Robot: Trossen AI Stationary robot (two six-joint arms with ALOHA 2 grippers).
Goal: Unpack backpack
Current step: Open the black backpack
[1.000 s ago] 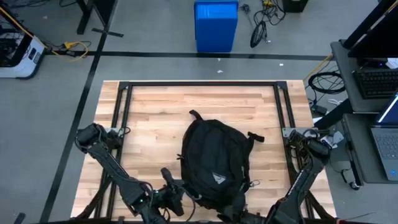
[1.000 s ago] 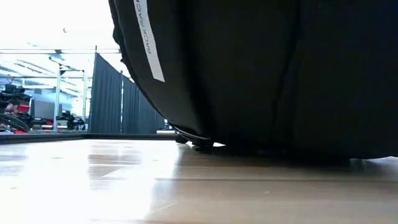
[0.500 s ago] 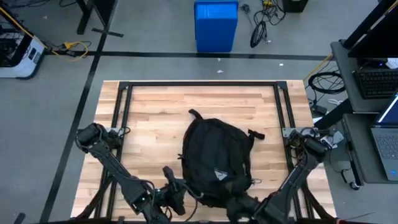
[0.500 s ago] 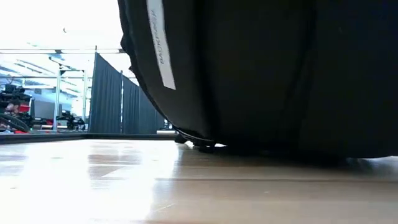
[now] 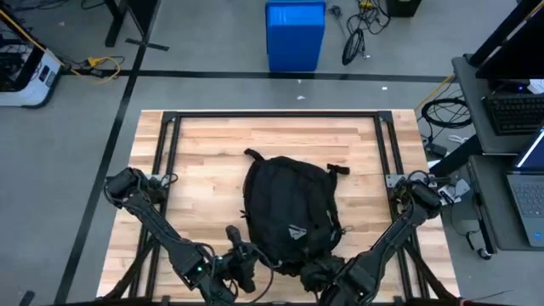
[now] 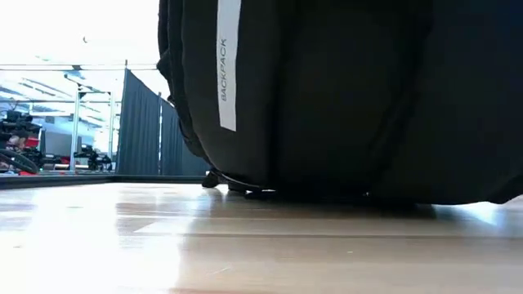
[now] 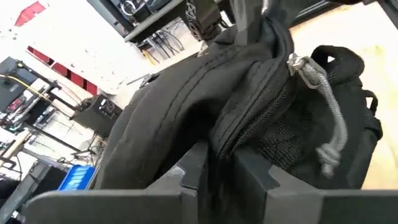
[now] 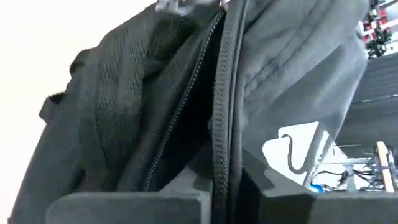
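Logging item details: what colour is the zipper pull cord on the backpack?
Grey, knotted cord on the black backpack; the left wrist view shows it best.

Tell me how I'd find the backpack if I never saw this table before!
Look at the wooden table with the black frame around it. In its middle, toward the near edge where both arms meet, lies the backpack: a big, rounded black bag. Its small white triangle patch gives it away.

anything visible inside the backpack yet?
No. The backpack lies on the table, zipper looking partly open. Both claws, left and right, pinch its fabric; the contents are hidden.
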